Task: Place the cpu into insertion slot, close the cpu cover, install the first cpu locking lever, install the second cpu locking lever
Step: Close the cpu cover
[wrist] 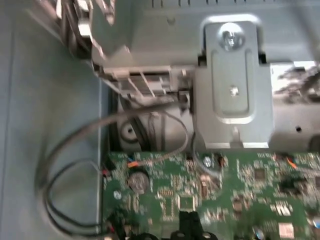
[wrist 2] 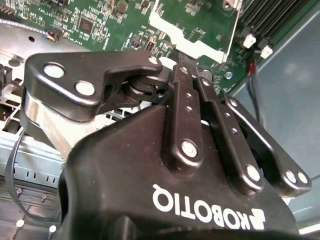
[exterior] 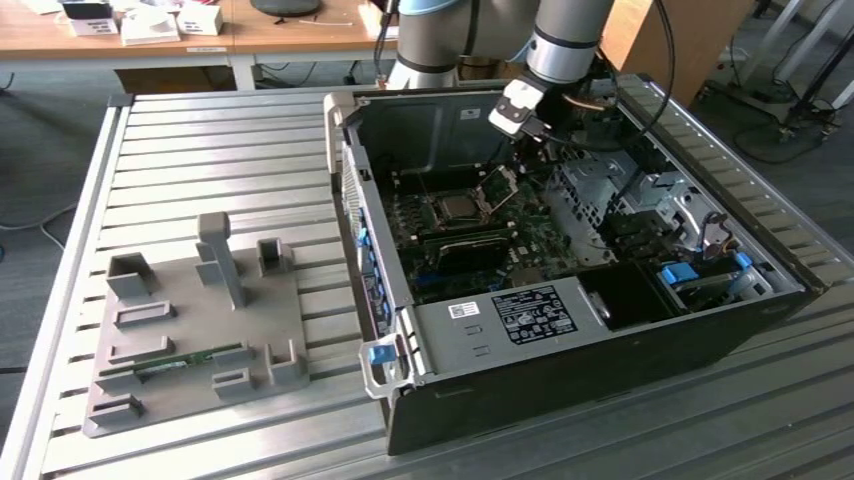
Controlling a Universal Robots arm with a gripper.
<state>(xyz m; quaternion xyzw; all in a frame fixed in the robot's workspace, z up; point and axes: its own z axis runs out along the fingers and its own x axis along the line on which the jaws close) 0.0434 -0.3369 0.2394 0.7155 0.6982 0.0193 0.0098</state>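
Note:
In the exterior view an open computer case (exterior: 400, 400) lies on the slatted table with the green board (exterior: 534, 235) inside. The cpu (exterior: 461, 208), a pale silvery square, sits in the socket near the board's middle. The cpu cover (exterior: 499, 188) stands tilted up along the socket's side towards the exterior view's right. My gripper (exterior: 523, 118) hangs over the far part of the case, above and beyond the socket, its closed fingertips against the raised edge of the cpu cover. In the second wrist view the black gripper (wrist 2: 170, 80) hovers over the green board (wrist 2: 100, 25).
A grey fixture plate (exterior: 200, 330) with upright blocks and a green memory stick (exterior: 167, 368) lies at the exterior view's left. A labelled metal box (exterior: 534, 315) and blue latch (exterior: 380, 352) sit at the case's near end. Loose black cables (wrist: 75, 165) and a metal bracket (wrist: 232, 85) border the board.

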